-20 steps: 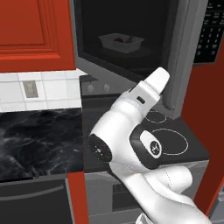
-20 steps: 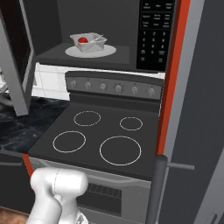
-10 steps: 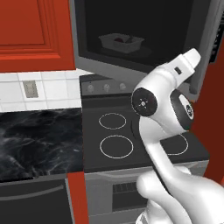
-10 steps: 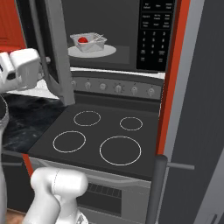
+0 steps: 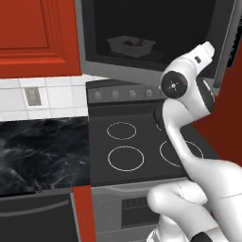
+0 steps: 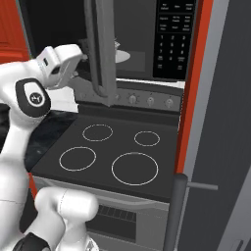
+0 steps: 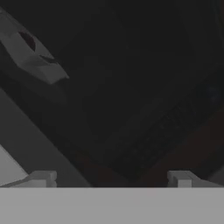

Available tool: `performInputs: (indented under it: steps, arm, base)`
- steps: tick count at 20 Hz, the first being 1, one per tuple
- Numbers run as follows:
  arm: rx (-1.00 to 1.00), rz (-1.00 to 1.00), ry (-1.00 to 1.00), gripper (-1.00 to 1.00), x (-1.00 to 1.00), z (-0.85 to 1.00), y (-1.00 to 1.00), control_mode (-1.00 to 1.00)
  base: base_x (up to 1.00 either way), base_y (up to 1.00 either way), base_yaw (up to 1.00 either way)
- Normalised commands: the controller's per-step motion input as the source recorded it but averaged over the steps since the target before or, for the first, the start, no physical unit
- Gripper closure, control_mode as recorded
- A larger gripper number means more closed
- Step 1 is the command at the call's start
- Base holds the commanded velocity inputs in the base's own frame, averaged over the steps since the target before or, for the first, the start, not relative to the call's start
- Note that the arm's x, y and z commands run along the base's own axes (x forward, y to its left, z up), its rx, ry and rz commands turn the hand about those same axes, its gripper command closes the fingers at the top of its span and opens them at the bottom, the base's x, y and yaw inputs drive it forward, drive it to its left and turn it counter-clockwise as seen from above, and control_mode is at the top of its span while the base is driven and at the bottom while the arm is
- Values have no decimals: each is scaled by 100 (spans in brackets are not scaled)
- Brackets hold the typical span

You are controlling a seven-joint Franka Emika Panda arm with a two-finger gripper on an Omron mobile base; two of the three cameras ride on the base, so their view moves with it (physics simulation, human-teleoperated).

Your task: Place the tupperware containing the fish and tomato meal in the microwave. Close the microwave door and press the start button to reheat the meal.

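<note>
Tupperware [image 5: 131,46] dim inside microwave [image 5: 142,33] — contents barely legible; fingers [image 7: 43,178] spread wide, empty.

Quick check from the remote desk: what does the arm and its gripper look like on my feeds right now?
The arm is glossy white, built of rounded, tubular links with dark grey joint sections. A round dark cap with a small white mark sits on one joint. The hand is a white blocky housing. The gripper has two small, squared grey finger tips. No cables are visible.
</note>
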Motion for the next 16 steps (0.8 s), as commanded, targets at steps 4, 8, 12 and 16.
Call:
performInputs:
  steps: [4,8,12,16]
  arm:
    - [0,15,1,-100,98,0,-6,-100]
    - [0,16,0,-100,100,0,0,-100]
    - [0,14,1,-100,97,12,0,-100]
    - [0,9,9,-100,76,42,0,-100]
  base:
    - [0,0,0]
    - [0,0,0]
    - [0,0,0]
    - [0,0,0]
